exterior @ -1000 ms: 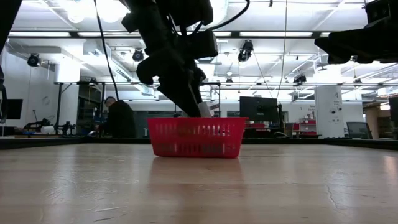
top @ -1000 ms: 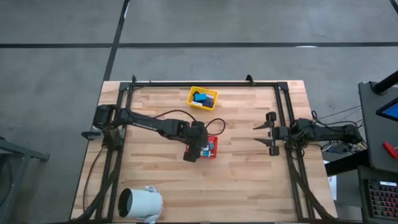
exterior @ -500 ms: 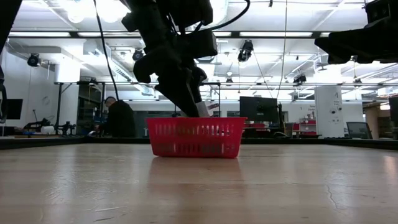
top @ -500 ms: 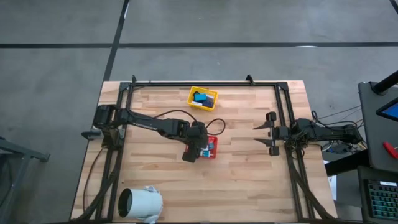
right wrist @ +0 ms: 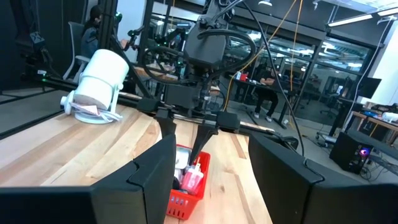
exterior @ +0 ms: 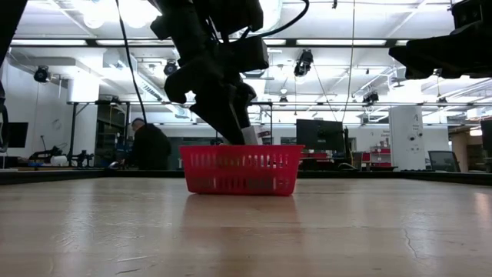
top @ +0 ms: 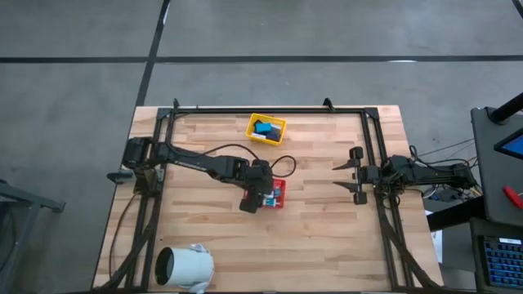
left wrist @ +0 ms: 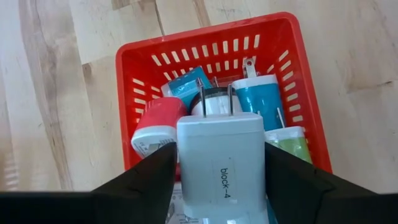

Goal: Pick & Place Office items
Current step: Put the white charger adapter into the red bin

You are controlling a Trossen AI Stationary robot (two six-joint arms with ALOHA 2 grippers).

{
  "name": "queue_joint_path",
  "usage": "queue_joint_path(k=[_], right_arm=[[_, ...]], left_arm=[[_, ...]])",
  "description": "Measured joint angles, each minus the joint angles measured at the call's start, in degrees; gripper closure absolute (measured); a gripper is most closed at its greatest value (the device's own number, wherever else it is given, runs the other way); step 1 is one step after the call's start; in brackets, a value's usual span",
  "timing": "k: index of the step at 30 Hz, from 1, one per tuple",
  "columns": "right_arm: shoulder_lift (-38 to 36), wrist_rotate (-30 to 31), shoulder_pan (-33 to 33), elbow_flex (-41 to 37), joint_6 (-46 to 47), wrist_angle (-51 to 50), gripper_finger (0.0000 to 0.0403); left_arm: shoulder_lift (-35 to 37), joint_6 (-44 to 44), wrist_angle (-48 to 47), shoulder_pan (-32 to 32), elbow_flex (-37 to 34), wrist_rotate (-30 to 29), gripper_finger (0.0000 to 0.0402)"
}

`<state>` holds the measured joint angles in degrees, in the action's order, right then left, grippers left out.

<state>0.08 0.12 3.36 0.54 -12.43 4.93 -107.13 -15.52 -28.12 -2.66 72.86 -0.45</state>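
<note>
Wooden planks of the desk (top: 319,229) fill the high view, with a busy lab of ceiling lights and monitors behind it in the low view, where a person (exterior: 148,146) sits far back. Over to the left tool (top: 263,194): it hangs right over the red tray (top: 280,196) near the desk's middle, its two dark fingers (left wrist: 146,180) clamped on either side of a white charger block (left wrist: 221,158), prongs pointing forward, label reading "block-4". That block sits just above the tray's contents. Down inside the tray in the left wrist view: a teal plug piece (left wrist: 261,99), a second teal piece (left wrist: 188,84), a pink-and-white piece (left wrist: 157,126) and a green one (left wrist: 291,144), all packed close together. In the low view the arm reaches down into the tray (exterior: 241,169) from above.

Across the desk, the right tool (top: 354,175) waits near the right frame rail, well apart from the tray, fingers spread wide with nothing between them. At the far edge sits the yellow tray (top: 266,129) with blue pieces (top: 263,127) inside. A large white cylinder (top: 184,268) rests at the near left corner.
</note>
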Motion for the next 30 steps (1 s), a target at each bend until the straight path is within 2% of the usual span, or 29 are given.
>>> queue_joint_path(k=[30], right_arm=[[0.0,0.0,0.0,0.0,0.0,-0.5,0.0202]], left_arm=[[0.4,-3.4,-0.8,0.0,4.2,0.9,0.0175]])
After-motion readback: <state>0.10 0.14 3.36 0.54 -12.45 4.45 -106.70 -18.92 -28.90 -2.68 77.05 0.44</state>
